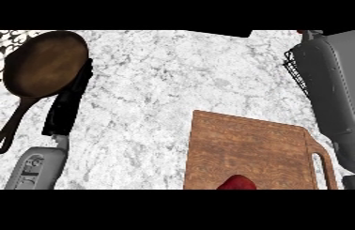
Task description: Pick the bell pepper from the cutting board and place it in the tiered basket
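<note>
Start by locating the bell pepper [236, 182]: low on the cutting board [250, 149], at its near edge, well to the right of the left hand [68, 100] and closer to the body than it; only partly in view, cut by the lower edge.

Read the left hand as resting: black fingers straight and together, holding nothing, pointing away along the rim of the frying pan [45, 60]; just beside it, hard to tell whether touching. Cannot tell the state of the right hand; lies past the top edge, beyond the grey right forearm [331, 88] crossing in front of the tiered basket [296, 74]. Judge this as the opening step: nothing grasped yet.

To do it well, use the right hand, being on the pepper's side; come down from above, spread fingers and thumb wide before closing, and wrap the widest part; expect smooth, rounded, glossy red skin to slip from a shallow pinch. Lift straight off the flat, warm-brown, grained wood before swinging away, clearing the board's handle loop [324, 170]. Mind the basket's thin black wire mesh, likely to snag fingers; lower in, then release.

Leave alone the speckled grey-white stone tabletop [152, 83] and the round, rust-brown pan with its long thin handle, both by the left hand.
</note>
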Controlling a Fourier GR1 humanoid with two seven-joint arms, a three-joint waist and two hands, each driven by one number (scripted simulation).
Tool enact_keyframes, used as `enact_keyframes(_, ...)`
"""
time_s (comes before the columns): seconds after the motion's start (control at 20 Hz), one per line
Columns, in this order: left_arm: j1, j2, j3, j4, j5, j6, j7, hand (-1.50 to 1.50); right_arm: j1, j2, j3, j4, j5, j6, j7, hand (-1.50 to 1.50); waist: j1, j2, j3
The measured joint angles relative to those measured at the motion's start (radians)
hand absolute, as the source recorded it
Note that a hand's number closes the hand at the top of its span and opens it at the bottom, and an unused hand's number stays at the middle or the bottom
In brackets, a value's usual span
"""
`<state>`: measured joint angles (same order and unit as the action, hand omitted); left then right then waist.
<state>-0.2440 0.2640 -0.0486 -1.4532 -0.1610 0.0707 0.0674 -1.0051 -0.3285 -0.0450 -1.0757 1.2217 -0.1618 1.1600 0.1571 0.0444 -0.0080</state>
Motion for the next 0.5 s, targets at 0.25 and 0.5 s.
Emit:
enact_keyframes(0.25, -0.009, -0.007, 0.000, 0.012, -0.004, 0.006, 0.006, 0.00, -0.145, -0.015, -0.020, 0.155, 0.174, 0.005, 0.031, 1.50, -0.011, -0.005, 0.001)
enact_keyframes(0.5, -0.019, -0.004, 0.016, 0.029, -0.003, 0.012, -0.001, 0.00, -0.271, 0.000, -0.080, 0.301, 0.253, 0.003, 0.037, 1.50, -0.030, -0.007, 0.003)
